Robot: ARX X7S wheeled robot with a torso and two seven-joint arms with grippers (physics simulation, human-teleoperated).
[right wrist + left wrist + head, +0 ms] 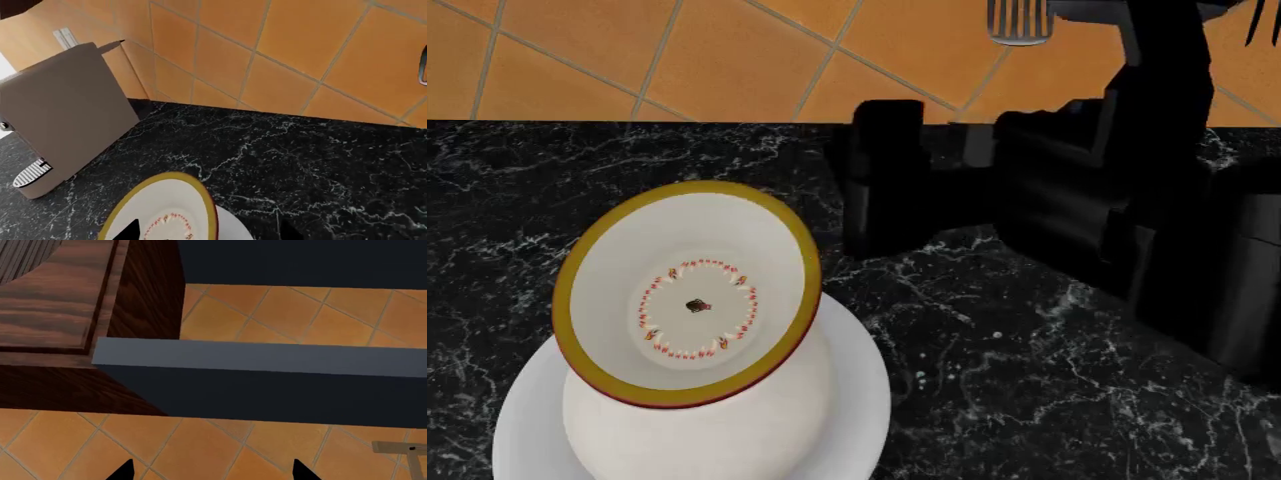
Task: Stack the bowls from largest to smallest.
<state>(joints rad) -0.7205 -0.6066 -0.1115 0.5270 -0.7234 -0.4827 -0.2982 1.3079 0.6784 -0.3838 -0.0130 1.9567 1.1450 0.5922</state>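
Three bowls stand in one stack at the near left of the black marble bench (1028,380). On top is the small bowl (687,295), white inside with a yellow rim and a ring of red dots around a dark mark at its centre; it sits tilted, its opening turned toward the head camera. It rests in the deep cream-white bowl (714,430), of which the rounded outer wall shows below the yellow rim. That one sits in the wide shallow white bowl (861,385), whose rim spreads out around the other two and touches the bench.

The right arm (1094,200) reaches in dark and bulky over the bench, to the right of the stack and apart from it. In the right wrist view the right tool (207,231) shows two black tips set apart with nothing between them, just above the small bowl's rim.

The left tool (213,471) also shows two separated tips, empty, in front of orange wall tiles (200,450) beside a wooden cabinet (60,305) and a dark grey ledge (267,357).

A grey box-like appliance (67,115), possibly a coffee machine, stands on the bench against the orange tiled wall (287,45). One metal spatula (1018,22) hangs on that wall.
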